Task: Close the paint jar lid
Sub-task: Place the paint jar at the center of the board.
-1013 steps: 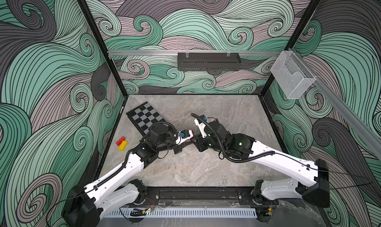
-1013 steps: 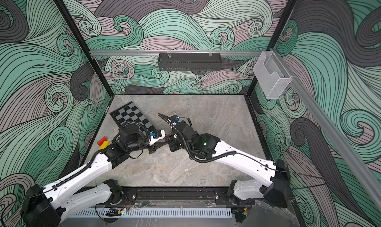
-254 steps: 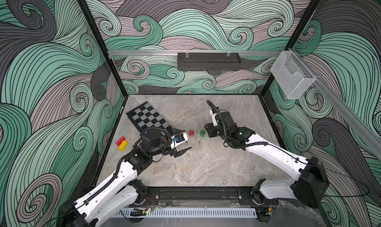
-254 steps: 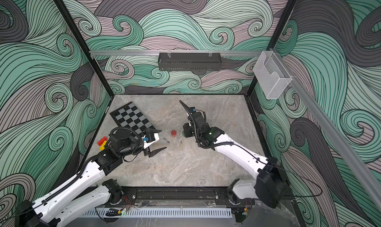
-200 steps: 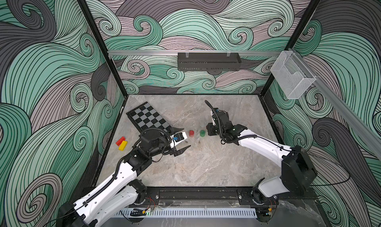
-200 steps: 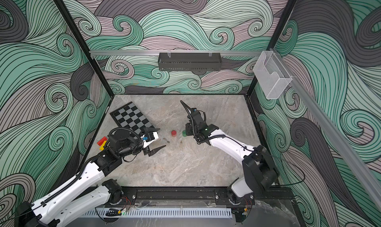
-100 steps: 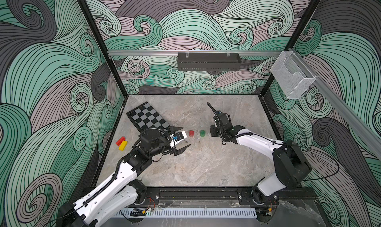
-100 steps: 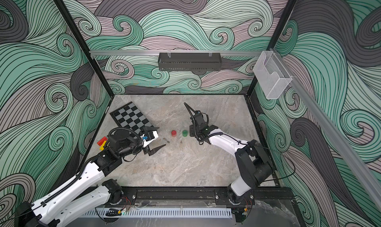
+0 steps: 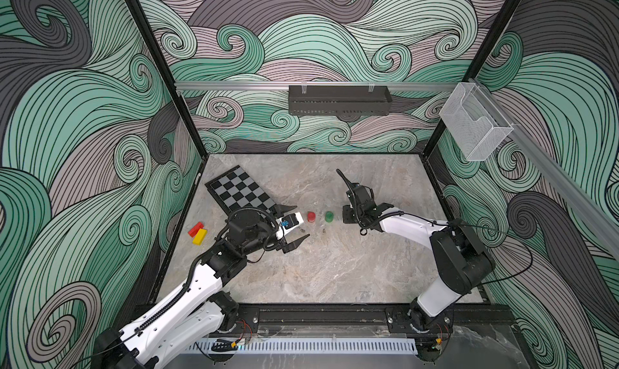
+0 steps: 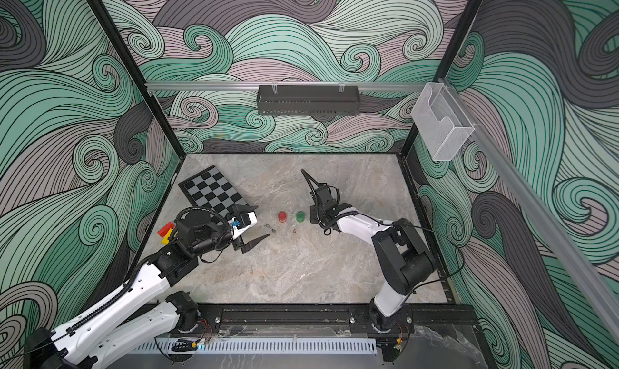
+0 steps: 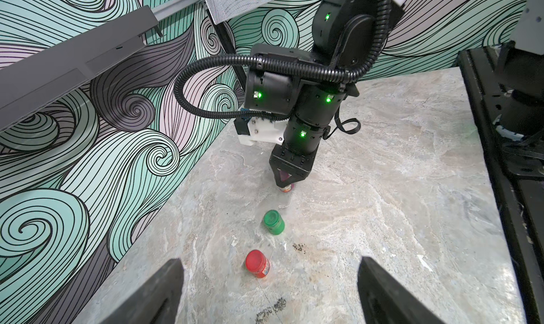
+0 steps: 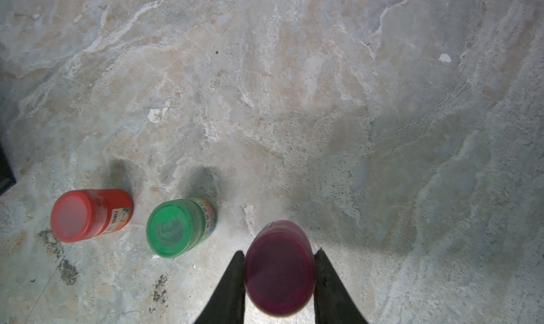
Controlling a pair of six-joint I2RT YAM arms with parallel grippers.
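On the marble tabletop [image 9: 335, 266] the right gripper [image 12: 279, 252] pinches the upright magenta paint jar [image 12: 279, 275] from above; the left gripper [image 9: 299, 222] gapes empty beyond the red jar [image 9: 311, 216] and green jar [image 9: 329, 216].

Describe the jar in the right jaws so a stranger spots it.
On the marble table, three jars form a row. The magenta jar ends it, next to the green jar, not the red jar. It alone is clamped in the right gripper.
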